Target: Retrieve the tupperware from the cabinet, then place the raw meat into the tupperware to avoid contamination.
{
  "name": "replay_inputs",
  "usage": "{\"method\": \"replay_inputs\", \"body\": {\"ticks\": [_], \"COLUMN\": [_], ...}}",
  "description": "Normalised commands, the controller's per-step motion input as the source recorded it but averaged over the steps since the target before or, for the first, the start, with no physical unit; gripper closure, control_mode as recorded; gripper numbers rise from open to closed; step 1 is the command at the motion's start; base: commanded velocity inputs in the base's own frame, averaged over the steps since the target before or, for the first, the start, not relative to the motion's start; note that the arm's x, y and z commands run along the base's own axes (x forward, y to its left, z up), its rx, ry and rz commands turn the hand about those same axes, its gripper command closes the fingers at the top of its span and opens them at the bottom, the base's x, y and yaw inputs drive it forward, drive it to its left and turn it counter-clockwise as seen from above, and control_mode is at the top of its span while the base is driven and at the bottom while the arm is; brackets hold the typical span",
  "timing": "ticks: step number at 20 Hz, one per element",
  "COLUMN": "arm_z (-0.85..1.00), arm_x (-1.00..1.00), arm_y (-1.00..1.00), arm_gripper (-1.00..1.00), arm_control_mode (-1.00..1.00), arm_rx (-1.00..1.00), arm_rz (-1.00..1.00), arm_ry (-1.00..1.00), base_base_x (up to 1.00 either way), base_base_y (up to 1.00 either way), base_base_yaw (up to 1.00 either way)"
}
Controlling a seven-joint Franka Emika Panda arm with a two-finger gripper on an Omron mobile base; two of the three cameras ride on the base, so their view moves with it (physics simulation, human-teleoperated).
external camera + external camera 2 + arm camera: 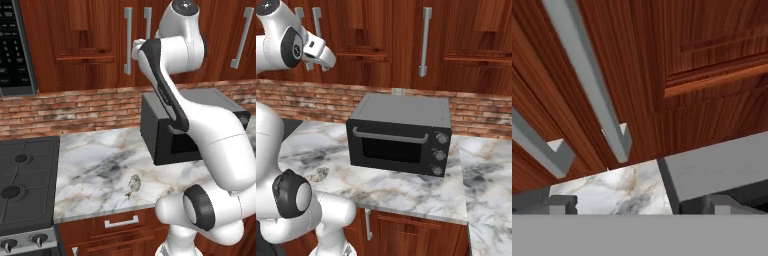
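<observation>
The cabinet [90,45] of reddish-brown wood hangs above the counter with its doors shut; the tupperware is hidden. My gripper [639,205] is raised close in front of the doors, open, with nothing between its fingertips [562,204]. In the hand view two long silver bar handles [587,75] run just ahead of it. My hand [320,52] sits beside the same pair of handles [128,40]. The raw meat [133,185], a small grey-brown lump, lies on the marble counter near its front edge, also seen from the right [320,174].
A black toaster oven [398,132] stands on the counter [95,160] right of the meat, below my hand. A stove [25,180] lies at the left with a microwave [15,45] above it. A brick backsplash [476,115] runs behind. Drawers [121,221] sit under the counter.
</observation>
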Motion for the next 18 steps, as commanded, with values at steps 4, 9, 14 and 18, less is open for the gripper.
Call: {"method": "replay_inputs", "body": {"ticks": [4, 9, 14, 18], "arm_z": [0.13, 0.01, 0.0, 0.0], "arm_x": [0.25, 0.42, 0.44, 0.37], "arm_y": [0.09, 0.0, 0.0, 0.04], "arm_gripper": [-1.0, -1.0, -1.0, -1.0], "arm_control_mode": [-1.0, -1.0, -1.0, -1.0], "arm_rx": [-0.07, -0.07, -0.04, -0.06], "arm_rz": [0.08, 0.05, 0.01, 0.0], "arm_ry": [-0.05, -0.05, -0.01, 0.0], "base_base_x": [0.0, 0.0, 0.0, 0.0], "base_base_y": [0.0, 0.0, 0.0, 0.0], "base_base_yaw": [0.0, 0.0, 0.0, 0.0]}}
